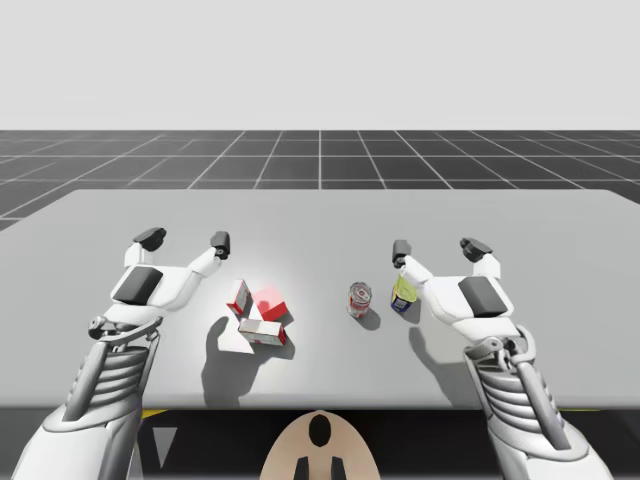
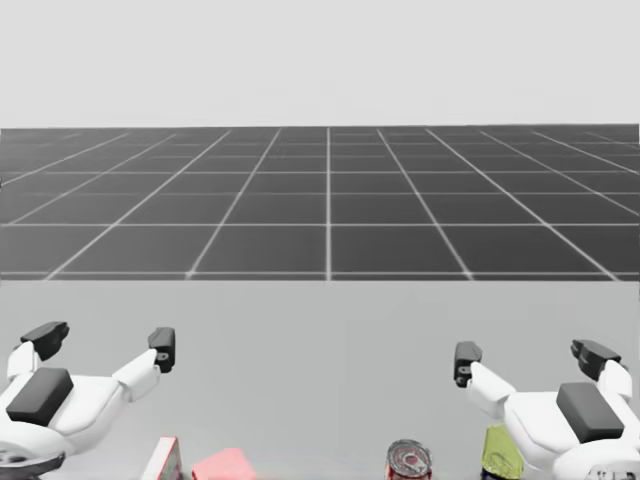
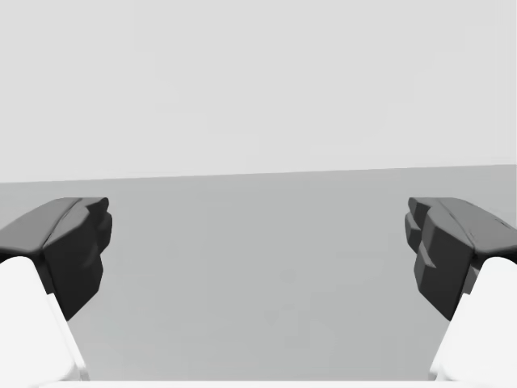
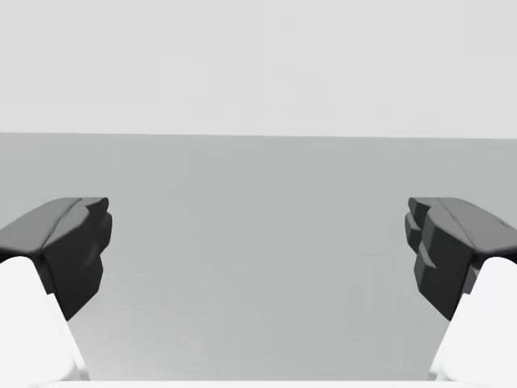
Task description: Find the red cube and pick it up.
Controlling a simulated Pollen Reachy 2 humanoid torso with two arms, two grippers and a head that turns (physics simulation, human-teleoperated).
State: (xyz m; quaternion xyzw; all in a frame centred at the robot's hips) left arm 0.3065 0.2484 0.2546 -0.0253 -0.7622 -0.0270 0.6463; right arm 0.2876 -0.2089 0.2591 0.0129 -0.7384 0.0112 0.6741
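The red cube (image 1: 268, 304) lies on the grey table (image 1: 320, 215) among red-and-white boxes, its top also at the head view's lower edge (image 2: 224, 465). My left gripper (image 1: 184, 239) hovers open, behind and to the left of the cube, with nothing between its fingers (image 3: 258, 242). My right gripper (image 1: 438, 246) hangs open on the right side, above the yellow can, with bare table between its fingers (image 4: 258, 242). Both grippers show in the head view, left (image 2: 104, 343) and right (image 2: 530, 356).
Two red-and-white boxes (image 1: 241, 298) (image 1: 262, 331) crowd the cube. A red can (image 1: 359, 299) (image 2: 408, 460) stands near the middle. A yellow can (image 1: 404, 295) (image 2: 500, 455) stands under my right arm. The table's far half is bare.
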